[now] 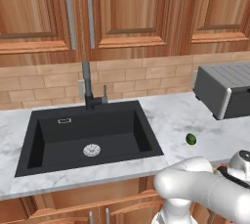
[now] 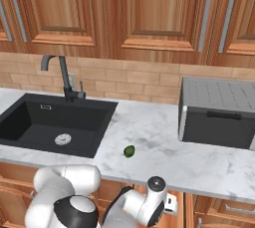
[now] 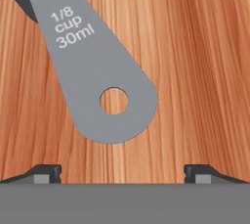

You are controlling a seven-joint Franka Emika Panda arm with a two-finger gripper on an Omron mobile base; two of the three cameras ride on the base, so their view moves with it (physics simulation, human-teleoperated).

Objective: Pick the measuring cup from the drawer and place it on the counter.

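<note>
In the hand view the measuring cup's flat grey handle lies very close below me, stamped "1/8 cup 30ml", with a round hole near its end. Its bowl runs off the top left corner. It rests on the reddish-brown wooden floor of the drawer. My gripper is open, with its two dark fingertips set wide apart, just short of the handle's rounded end and touching nothing. The white marble counter spans both base views, and my arm bends down below its front edge.
A small green fruit lies on the counter right of the black sink with its dark faucet. A grey boxy appliance stands at the back right. Tall wooden cabinet doors hang above.
</note>
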